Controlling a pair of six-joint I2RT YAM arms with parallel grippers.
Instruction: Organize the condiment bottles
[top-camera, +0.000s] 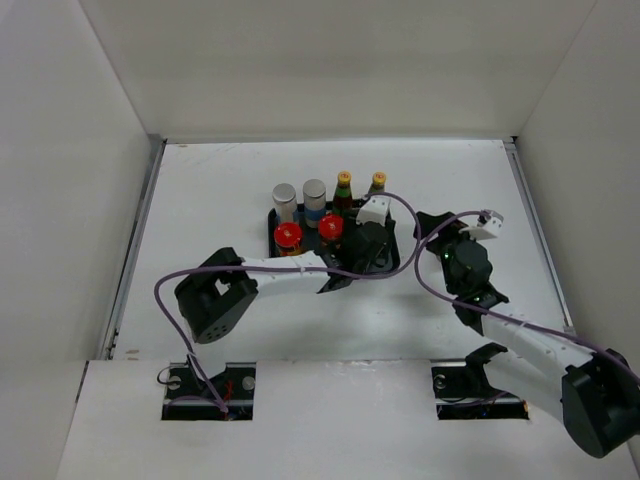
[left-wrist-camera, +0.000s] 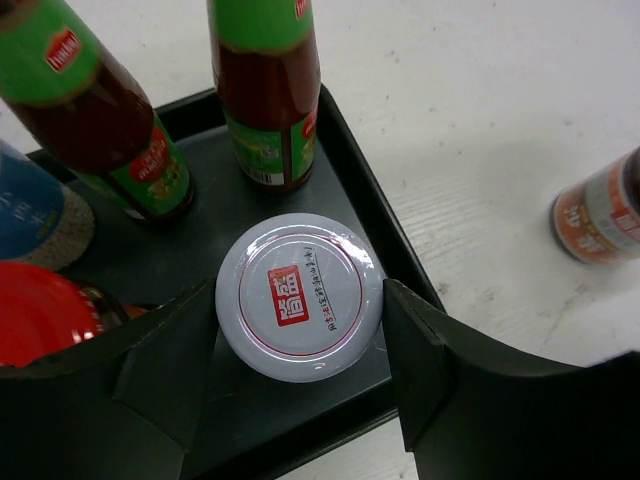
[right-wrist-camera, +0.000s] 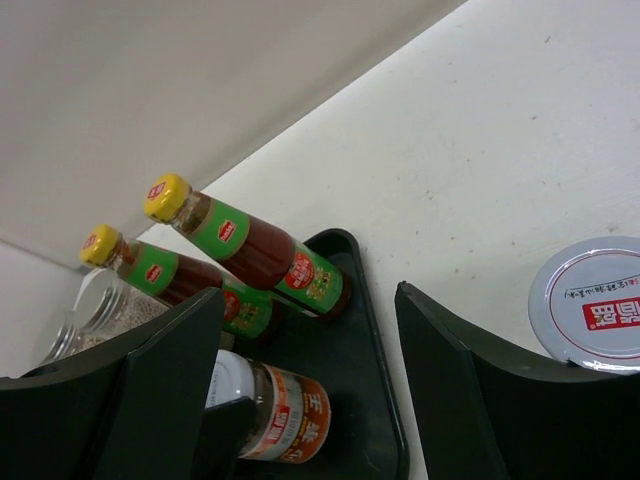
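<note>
The black tray (top-camera: 272, 222) holds two grey-topped jars (top-camera: 285, 197), two yellow-capped green bottles (top-camera: 343, 185) and two red-lidded jars (top-camera: 288, 236). A white-lidded jar (left-wrist-camera: 300, 298) is held upright in the air over the tray's right part. My left gripper (left-wrist-camera: 300, 300) is shut on it, a finger touching each side of the lid. That jar's orange label (right-wrist-camera: 300, 420) shows in the right wrist view. A second white-lidded jar (right-wrist-camera: 592, 305) stands on the table right of the tray (right-wrist-camera: 375, 350), outside the open, empty right gripper (right-wrist-camera: 308, 295).
White walls close in the table on the left, back and right. The tray's right rim (left-wrist-camera: 372, 205) runs between the held jar and the orange-labelled jar (left-wrist-camera: 600, 210) on the table. Both arms reach in from the near edge, trailing purple cables (top-camera: 165, 290).
</note>
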